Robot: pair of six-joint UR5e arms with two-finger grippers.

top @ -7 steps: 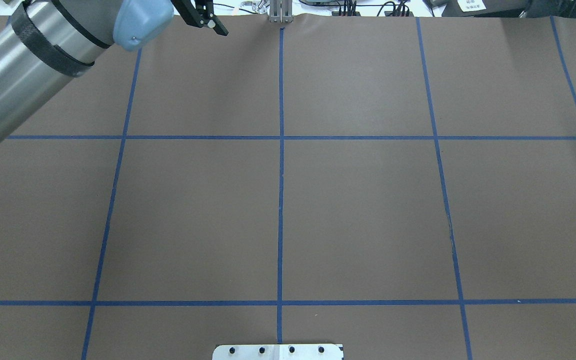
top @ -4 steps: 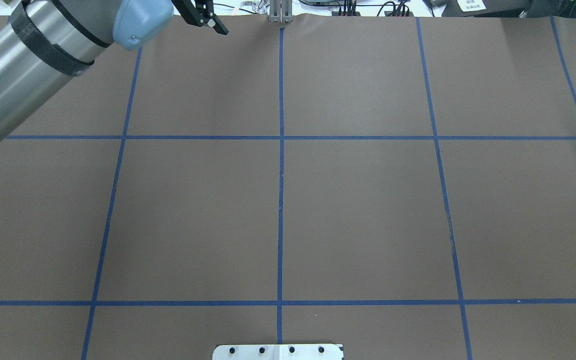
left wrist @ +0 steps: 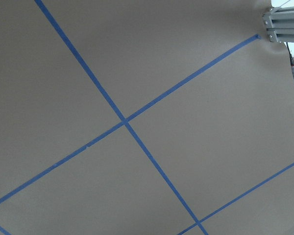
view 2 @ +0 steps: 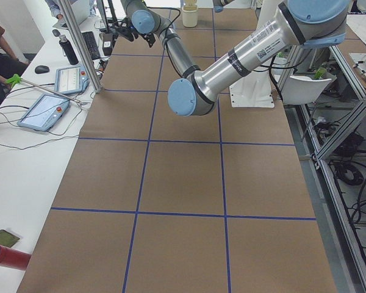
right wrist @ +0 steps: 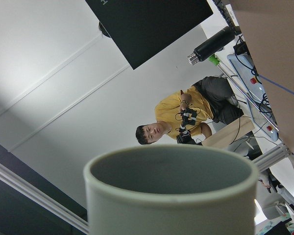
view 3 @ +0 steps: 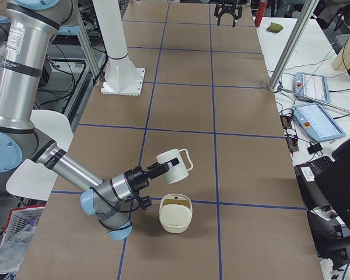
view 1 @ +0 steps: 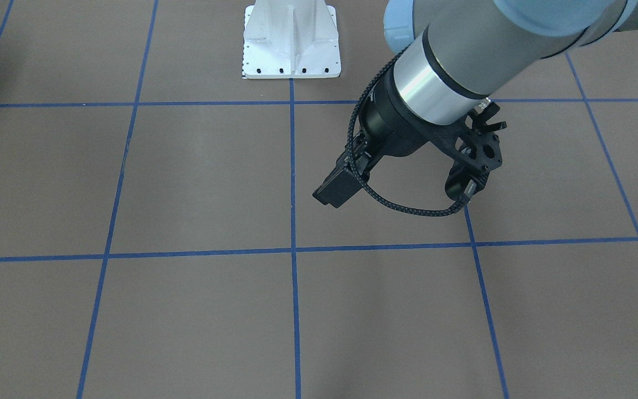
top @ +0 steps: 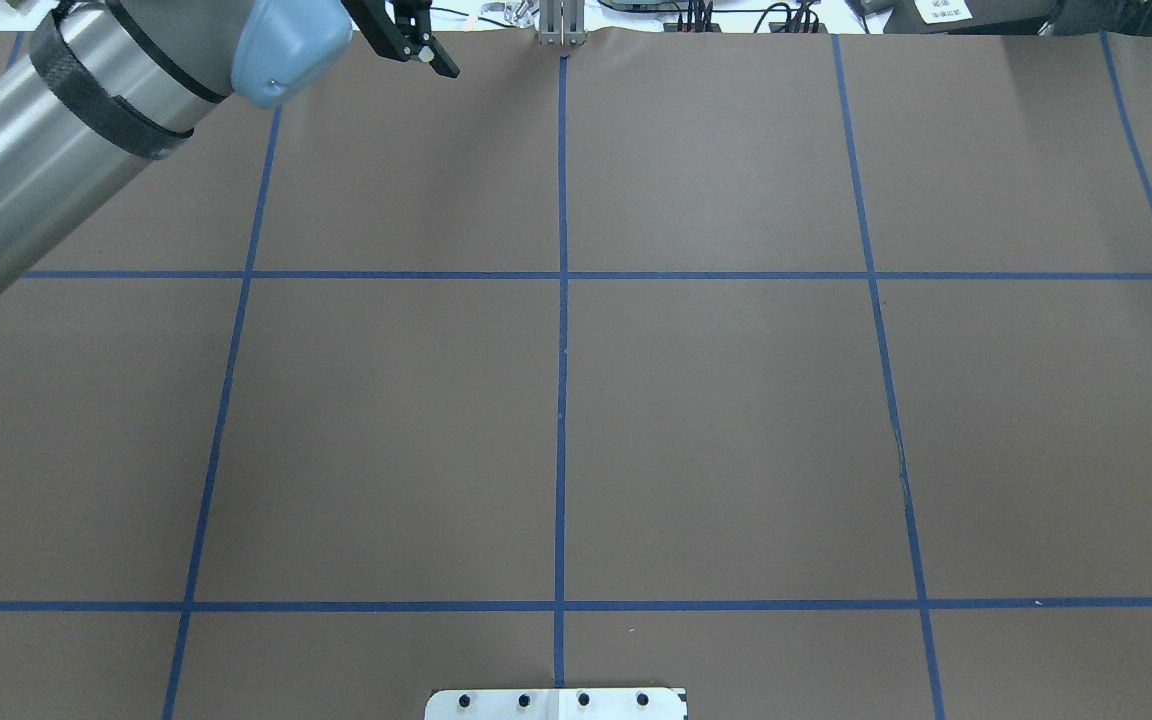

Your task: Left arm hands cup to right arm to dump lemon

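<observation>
The white cup (view 3: 174,164) hangs tilted above the table at the tip of my right arm (view 3: 76,175), handle on the far side. Its grey-lined rim (right wrist: 171,183) fills the bottom of the right wrist view. The right gripper (view 3: 156,171) is closed on the cup. My left arm (top: 56,140) reaches to the table's far edge. Its gripper (top: 416,45) is open and empty, and also shows in the exterior right view (view 3: 227,10). The black perforated wrist bracket (view 1: 477,152) shows in the front-facing view. No lemon shows clearly.
A cream canister (view 3: 175,214) stands on the table just below the cup. The white robot base (view 1: 291,44) is bolted to the brown, blue-taped table (top: 716,420). An aluminium post (view 3: 291,46), pendants (view 3: 315,119) and an operator (right wrist: 181,117) are on the far side.
My left arm has barely shifted, with its gripper staying in place. Nothing else in the overhead view differs.
</observation>
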